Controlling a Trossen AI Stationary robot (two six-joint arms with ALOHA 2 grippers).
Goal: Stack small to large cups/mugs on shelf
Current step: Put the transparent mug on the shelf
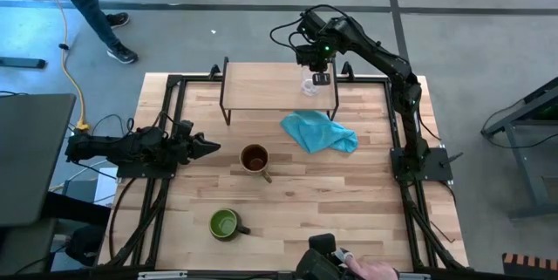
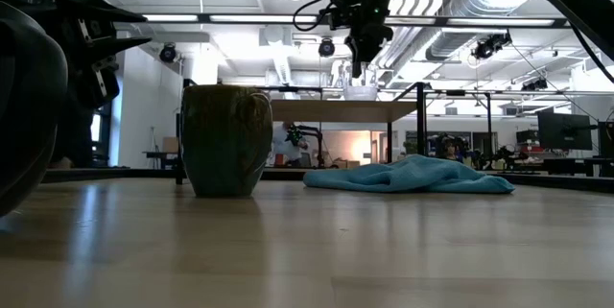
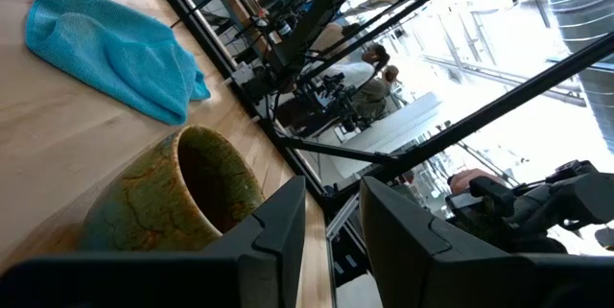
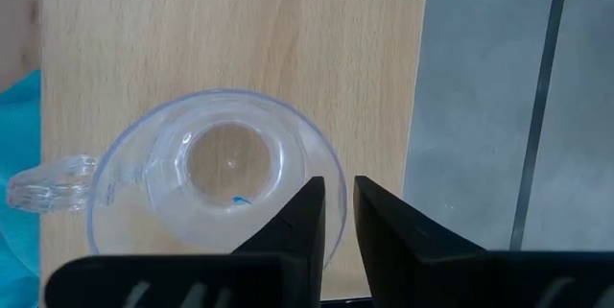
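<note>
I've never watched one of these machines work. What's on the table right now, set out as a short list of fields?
Shelf: low light-wood shelf on black legs, at the table's far edge
Small clear glass cup: standing on the shelf's right end
Right gripper: above the glass cup, its fingers either side of the rim
Tan-brown handled mug: mid-table
Dark mug with green inside: near the front edge
Crumpled blue cloth: in front of the shelf
Left gripper: raised at the left, pointing at the tan-brown mug

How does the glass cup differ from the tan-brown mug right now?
The clear glass cup stands on the shelf under the right gripper; the tan-brown mug stands on the tabletop. The glass cup is see-through and looks smaller; the mug is opaque. Both stand upright and have handles.
</note>
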